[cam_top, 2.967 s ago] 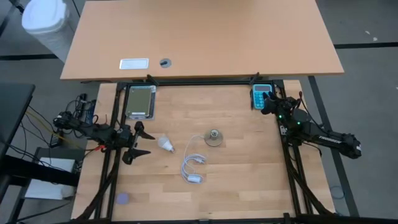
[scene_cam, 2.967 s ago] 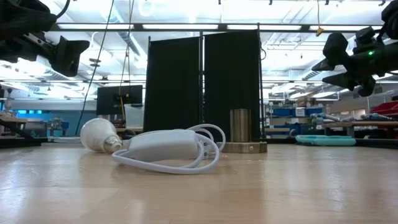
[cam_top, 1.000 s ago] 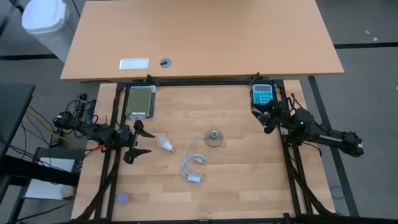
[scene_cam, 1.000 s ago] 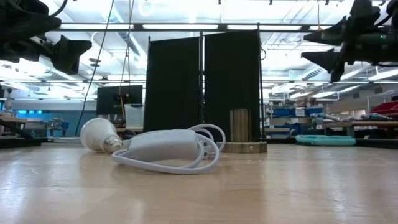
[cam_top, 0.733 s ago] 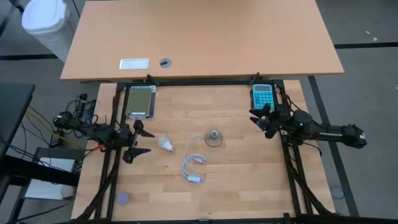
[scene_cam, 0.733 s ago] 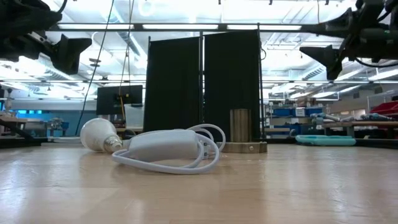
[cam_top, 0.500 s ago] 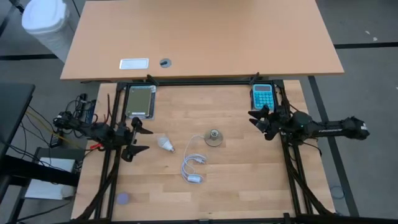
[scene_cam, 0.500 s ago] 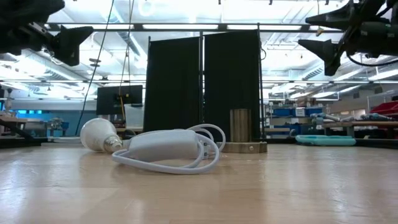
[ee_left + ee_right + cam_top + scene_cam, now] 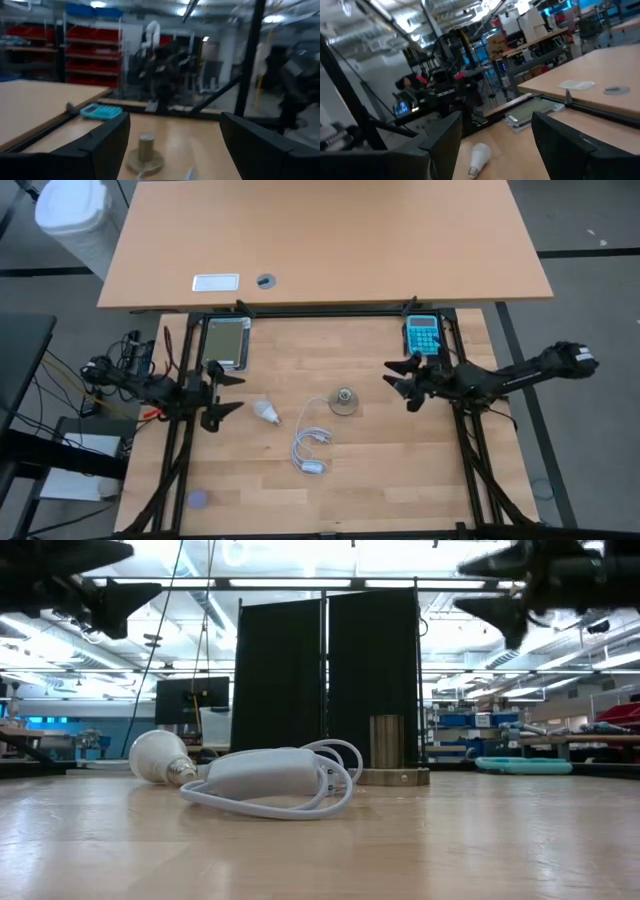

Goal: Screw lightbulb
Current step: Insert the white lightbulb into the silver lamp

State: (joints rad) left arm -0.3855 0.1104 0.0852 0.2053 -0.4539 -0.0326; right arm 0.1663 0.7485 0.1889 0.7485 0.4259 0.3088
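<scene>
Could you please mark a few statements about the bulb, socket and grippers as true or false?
1. The bulb lies on its side on the table. True.
2. The bulb is already screwed into the socket. False: it lies apart from the socket, on the left arm's side.
3. The left gripper holds the bulb. False: its jaws are open and empty, above the table beside the bulb.
4. The cable lies coiled between bulb and socket, nearer the table's front edge. True.
5. The right gripper is gripping the socket. False: it hangs in the air beside the socket, open and empty.
6. A blue calculator sits near the right arm. True.
</scene>
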